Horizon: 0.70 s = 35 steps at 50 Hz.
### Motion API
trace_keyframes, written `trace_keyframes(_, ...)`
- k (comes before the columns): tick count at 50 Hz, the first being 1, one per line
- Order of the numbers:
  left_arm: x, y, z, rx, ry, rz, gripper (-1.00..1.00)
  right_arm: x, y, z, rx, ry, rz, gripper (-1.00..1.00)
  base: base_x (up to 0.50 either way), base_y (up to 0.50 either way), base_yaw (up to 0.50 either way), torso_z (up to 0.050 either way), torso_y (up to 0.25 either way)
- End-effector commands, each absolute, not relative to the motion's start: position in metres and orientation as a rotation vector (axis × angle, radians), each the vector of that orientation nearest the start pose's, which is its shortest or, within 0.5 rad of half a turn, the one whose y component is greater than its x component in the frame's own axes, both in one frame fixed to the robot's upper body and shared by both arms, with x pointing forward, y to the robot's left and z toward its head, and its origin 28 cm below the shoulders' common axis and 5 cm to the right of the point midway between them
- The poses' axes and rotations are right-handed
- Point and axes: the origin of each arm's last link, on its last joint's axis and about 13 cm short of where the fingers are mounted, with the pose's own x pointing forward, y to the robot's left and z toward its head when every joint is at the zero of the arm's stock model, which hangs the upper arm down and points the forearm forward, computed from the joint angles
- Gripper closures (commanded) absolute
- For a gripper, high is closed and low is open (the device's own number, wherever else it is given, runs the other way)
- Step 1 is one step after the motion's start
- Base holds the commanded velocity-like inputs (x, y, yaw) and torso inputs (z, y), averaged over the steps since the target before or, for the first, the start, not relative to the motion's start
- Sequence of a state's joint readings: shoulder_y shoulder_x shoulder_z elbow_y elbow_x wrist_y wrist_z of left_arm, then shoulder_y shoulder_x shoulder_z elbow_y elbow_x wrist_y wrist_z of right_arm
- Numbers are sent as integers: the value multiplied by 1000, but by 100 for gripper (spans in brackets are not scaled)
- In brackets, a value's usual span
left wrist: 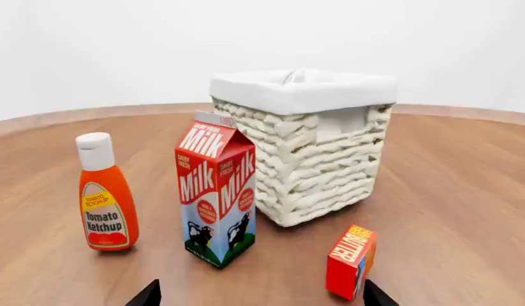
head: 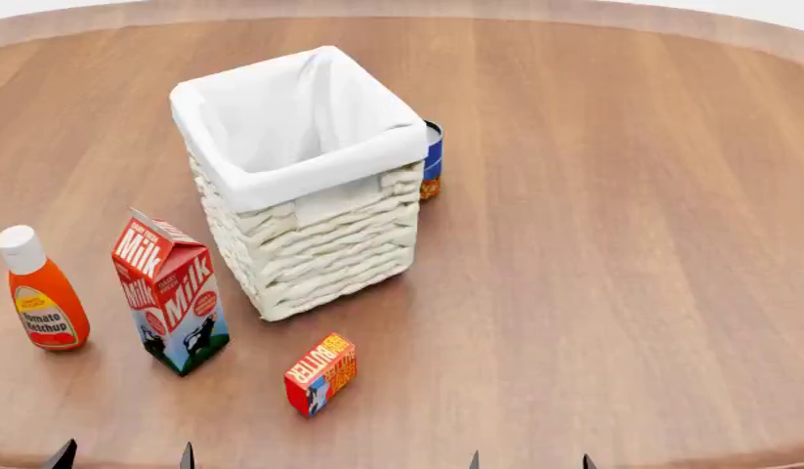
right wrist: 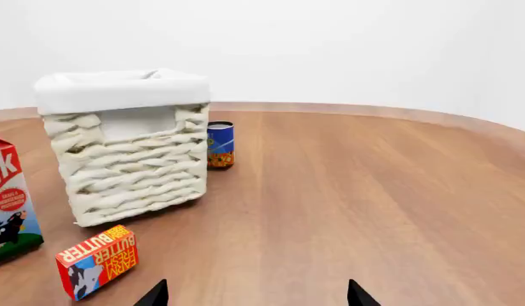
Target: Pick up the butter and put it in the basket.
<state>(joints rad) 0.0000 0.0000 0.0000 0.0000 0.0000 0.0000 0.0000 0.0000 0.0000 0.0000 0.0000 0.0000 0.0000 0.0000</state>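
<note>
Butter [head: 320,374] lies on the wooden worktop [head: 611,244], a small red carton with yellow lettering, resting on one long face. In the head view it sits near the worktop's front edge, just in front of the basket [head: 304,186] and to the right of the milk carton [head: 171,293], touching neither. The basket is a tall square wicker container with white cloth lining folded over its rim; it stands upright near the middle of the worktop, and no item is visible inside it. The milk carton stands upright close beside the basket's left front. A tomato ketchup bottle [head: 41,291] stands upright further left, apart from the milk carton. A small blue can [head: 432,159] stands against the basket's far right side, partly hidden by it.

Left claw [left wrist: 256,294] shows only two dark fingertips at the frame edge, spread apart, released and grasping nothing; the butter lies just beyond it. Right claw [right wrist: 256,294] likewise shows two separated fingertips, released, with bare worktop between them.
</note>
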Motion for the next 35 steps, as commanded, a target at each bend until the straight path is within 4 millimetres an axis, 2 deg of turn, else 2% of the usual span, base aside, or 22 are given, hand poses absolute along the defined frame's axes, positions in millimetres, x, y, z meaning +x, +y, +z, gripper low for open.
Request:
trace_keyframes(1, 212, 207, 15, 15, -16, -17, -100, 211, -98, 12, -2, 0, -10, -100, 0, 0, 0, 0, 0)
trace_keyframes(7, 213, 207, 14, 15, -22, -29, -100, 213, -105, 14, -1, -9, -57, -100, 0, 0, 0, 0, 0)
trace_keyframes(8, 249, 211, 1, 94, -23, 76, -100, 209, -95, -3, 3, 90, -17, -100, 0, 0, 0, 0, 0)
trace_keyframes(9, 211, 205, -11, 102, 100, -8, -100, 210, -95, 13, -7, 13, 4, -100, 0, 0, 0, 0, 0)
trace_keyframes(10, 209, 205, 11, 59, 22, -5, -100, 210, -94, 14, -6, 12, 6, -100, 0, 0, 0, 0, 0)
trace_keyframes(13, 211, 206, 15, 66, 5, 11, -100, 211, -93, 15, -10, 7, 7, -100, 0, 0, 0, 0, 0)
trace_keyframes(17, 210, 205, 32, 62, -41, 25, -100, 211, -93, 21, -8, -8, 3, -100, 0, 0, 0, 0, 0)
trace_keyframes(23, 208, 203, 69, 85, -156, 10, -100, 208, -92, 59, 3, -121, -4, -100, 0, 0, 0, 0, 0)
trace_keyframes(24, 205, 203, 78, 108, -183, -4, -100, 206, -92, 70, 2, -154, -5, -100, 0, 0, 0, 0, 0)
trace_keyframes(28, 197, 201, 101, 115, -240, -8, -100, 201, -93, 92, 8, -216, -5, -100, 0, 0, 0, 0, 0)
trace_keyframes(35, 187, 198, 126, 117, -301, -23, -100, 195, -93, 114, 15, -278, 0, -100, 0, 0, 0, 0, 0)
